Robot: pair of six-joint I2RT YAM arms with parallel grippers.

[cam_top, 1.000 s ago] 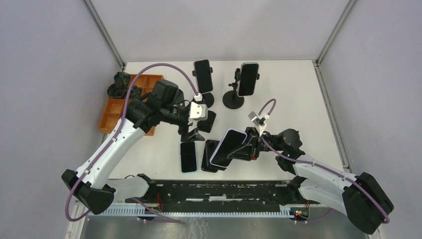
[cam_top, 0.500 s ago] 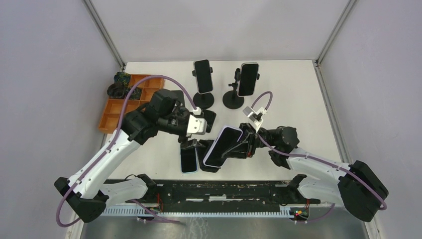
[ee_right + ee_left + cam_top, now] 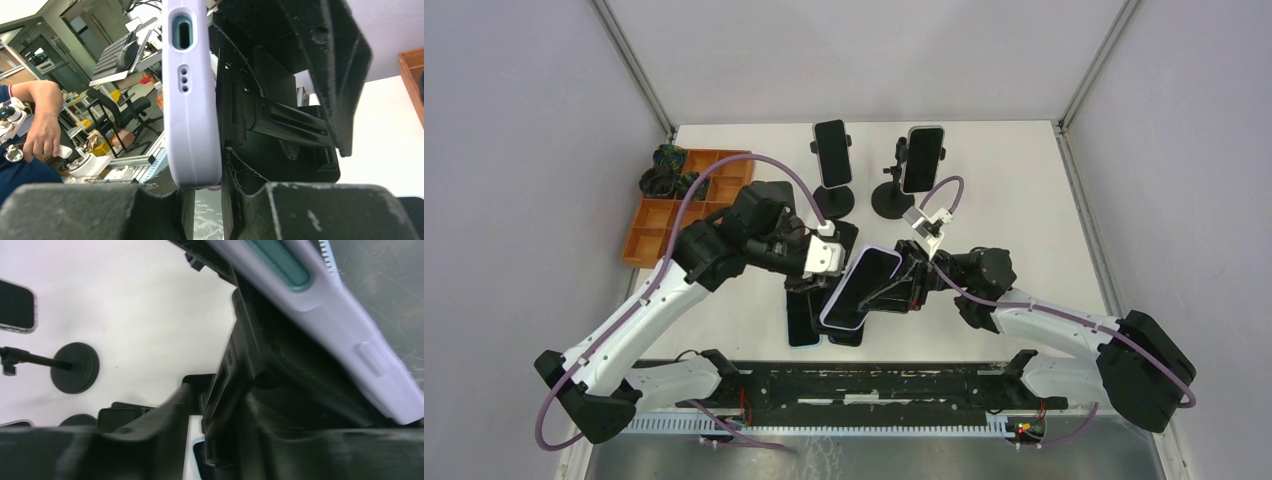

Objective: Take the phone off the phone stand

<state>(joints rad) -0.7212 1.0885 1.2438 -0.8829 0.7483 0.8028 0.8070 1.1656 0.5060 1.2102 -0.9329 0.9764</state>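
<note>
A phone (image 3: 859,288) in a lavender case hangs tilted in the air over the table's middle, screen up. My right gripper (image 3: 911,287) is shut on its lower end; the right wrist view shows the lavender edge (image 3: 192,100) rising out of that gripper (image 3: 207,202). The black phone stand (image 3: 280,120) is clamped to the phone's back. My left gripper (image 3: 824,283) comes in from the left, under the phone. In the left wrist view the stand's black body (image 3: 235,365) sits between the narrowed jaws of my left gripper (image 3: 220,405), under the lavender case (image 3: 320,305).
Two more phones stand upright in stands (image 3: 832,152) (image 3: 922,158) at the back of the table. Several dark phones (image 3: 802,320) lie flat below the held one. An orange compartment tray (image 3: 679,205) sits at the left edge.
My right arm carried the phone and stand leftward and a little up. My left gripper moved toward the table's front under it and its jaws narrowed from wide open onto the stand.
</note>
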